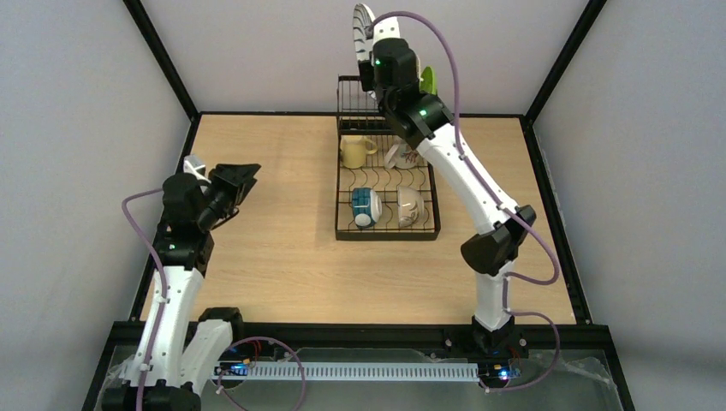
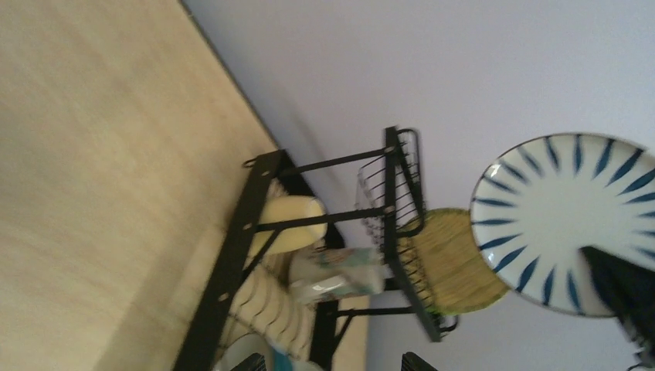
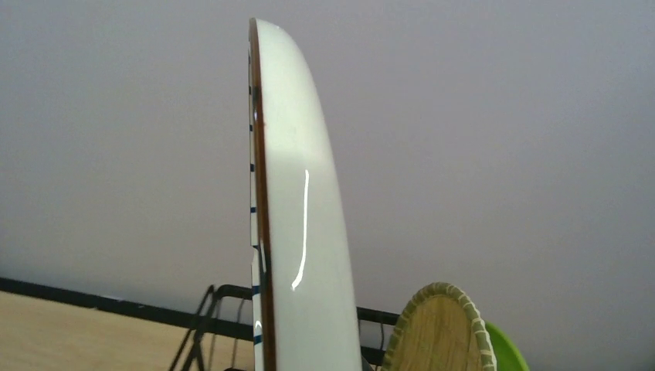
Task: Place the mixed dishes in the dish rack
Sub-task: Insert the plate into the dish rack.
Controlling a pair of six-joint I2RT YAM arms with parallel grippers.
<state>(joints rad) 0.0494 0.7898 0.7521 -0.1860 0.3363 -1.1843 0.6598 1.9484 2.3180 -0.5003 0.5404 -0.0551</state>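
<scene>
Plainly upright — striped plate [image 3: 297, 216] on edge, face turned left.

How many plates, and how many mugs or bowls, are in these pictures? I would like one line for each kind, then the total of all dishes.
Plates: 3 (striped plate, woven plate, green plate)
Mugs or bowls: 4 (yellow mug, patterned white cup, blue vessel, cream vessel)
Total: 7

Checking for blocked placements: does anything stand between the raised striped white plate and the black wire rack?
Nothing visible between the striped white plate and black wire rack; the tan woven-look plate and lime green plate stand just beside its path.
</scene>
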